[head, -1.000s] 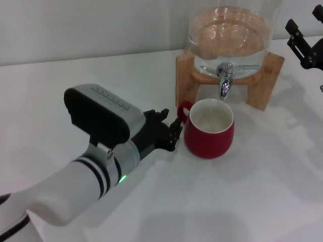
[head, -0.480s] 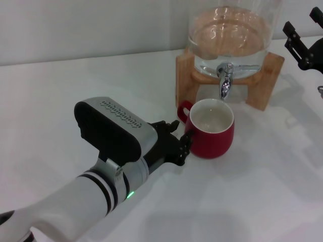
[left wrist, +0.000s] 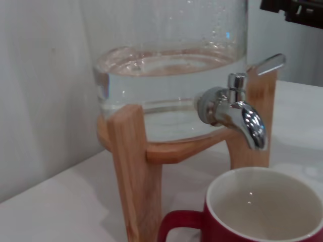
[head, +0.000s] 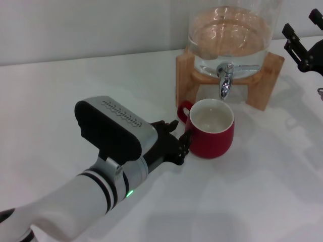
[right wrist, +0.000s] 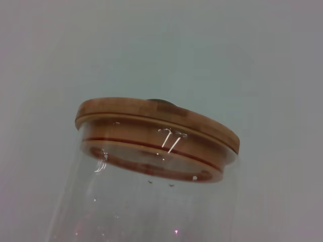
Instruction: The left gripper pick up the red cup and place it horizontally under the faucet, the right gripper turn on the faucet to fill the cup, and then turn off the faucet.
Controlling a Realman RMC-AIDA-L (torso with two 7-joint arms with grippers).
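The red cup [head: 209,130] stands upright on the white table, empty, its white inside showing and its handle to the left. The chrome faucet [head: 224,83] hangs just above the cup's far rim, and no water runs. My left gripper [head: 178,138] lies low on the table beside the cup's handle side, fingers spread and holding nothing. The left wrist view shows the faucet [left wrist: 237,108] and the cup [left wrist: 262,206] close up. My right gripper [head: 303,26] hovers at the far right, level with the dispenser, with its fingers apart and away from the lever.
The glass dispenser [head: 229,35], part full of water, sits on a wooden stand [head: 184,68] at the back by the wall. Its wooden lid [right wrist: 156,136] shows in the right wrist view. Bare white table lies in front of the cup and to its right.
My left arm has shifted right and toward the front, bringing its fingers against the cup's left side. The right gripper has stayed about where it was. The cup has not moved.
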